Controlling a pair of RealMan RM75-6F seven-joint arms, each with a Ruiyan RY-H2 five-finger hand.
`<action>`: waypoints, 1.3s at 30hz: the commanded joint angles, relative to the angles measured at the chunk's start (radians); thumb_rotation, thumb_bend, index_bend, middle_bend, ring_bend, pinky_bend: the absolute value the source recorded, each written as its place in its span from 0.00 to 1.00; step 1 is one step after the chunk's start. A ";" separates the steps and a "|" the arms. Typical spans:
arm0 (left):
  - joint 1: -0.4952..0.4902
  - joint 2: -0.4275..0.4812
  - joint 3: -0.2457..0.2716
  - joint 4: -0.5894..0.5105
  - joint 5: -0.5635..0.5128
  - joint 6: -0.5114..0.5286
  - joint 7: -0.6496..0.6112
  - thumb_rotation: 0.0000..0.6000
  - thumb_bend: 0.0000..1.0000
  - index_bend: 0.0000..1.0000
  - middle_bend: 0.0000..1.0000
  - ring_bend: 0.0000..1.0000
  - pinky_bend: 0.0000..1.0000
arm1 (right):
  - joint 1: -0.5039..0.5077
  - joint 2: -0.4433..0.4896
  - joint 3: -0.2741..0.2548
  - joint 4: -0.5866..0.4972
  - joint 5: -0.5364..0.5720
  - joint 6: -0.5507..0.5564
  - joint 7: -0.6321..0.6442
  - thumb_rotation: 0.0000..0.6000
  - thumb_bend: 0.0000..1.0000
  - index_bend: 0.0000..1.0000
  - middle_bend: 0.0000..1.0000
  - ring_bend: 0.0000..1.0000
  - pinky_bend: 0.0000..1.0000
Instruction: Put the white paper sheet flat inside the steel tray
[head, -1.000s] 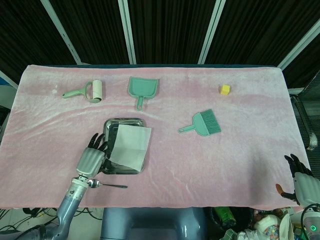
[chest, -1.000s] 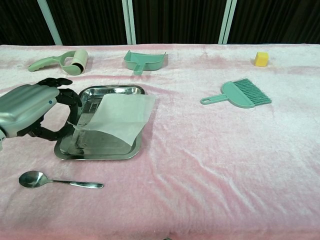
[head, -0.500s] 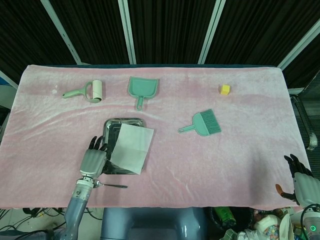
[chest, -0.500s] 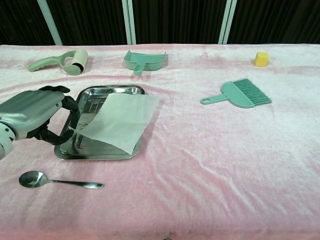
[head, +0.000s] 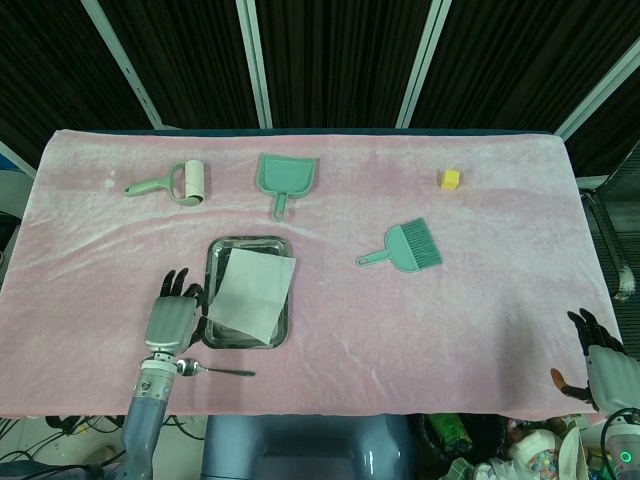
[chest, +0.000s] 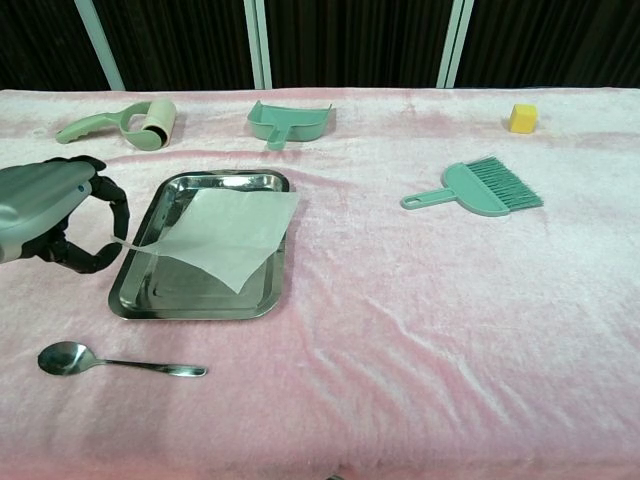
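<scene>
Chest view: my left hand (chest: 55, 215) pinches the paper's (chest: 222, 233) left corner, fingers curled. Since a second ago I've dragged it left, so most of it now lies over the tray (chest: 180, 298), though skewed, with corners riding the rim. My right hand (head: 602, 362) hangs off-table, fingers apart. The spoon (chest: 110, 363) lies near the tray; nothing blocks it.

White paper sheet (chest: 225, 234) lying skewed over rectangular steel tray (chest: 166, 298), corners overhanging left and right rims
</scene>
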 joint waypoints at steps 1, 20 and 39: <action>0.001 -0.002 -0.010 -0.011 -0.039 0.008 0.018 1.00 0.47 0.63 0.33 0.02 0.03 | 0.000 0.000 0.000 0.000 0.000 0.001 0.000 1.00 0.25 0.00 0.01 0.09 0.15; -0.048 -0.070 -0.030 -0.022 -0.108 0.008 0.037 1.00 0.47 0.63 0.33 0.02 0.03 | 0.001 0.001 -0.002 -0.001 0.002 -0.003 -0.001 1.00 0.25 0.00 0.01 0.09 0.15; -0.069 -0.086 -0.026 0.001 -0.150 0.024 0.031 1.00 0.46 0.62 0.33 0.02 0.03 | 0.002 0.004 -0.005 -0.004 0.003 -0.008 -0.004 1.00 0.25 0.00 0.01 0.09 0.15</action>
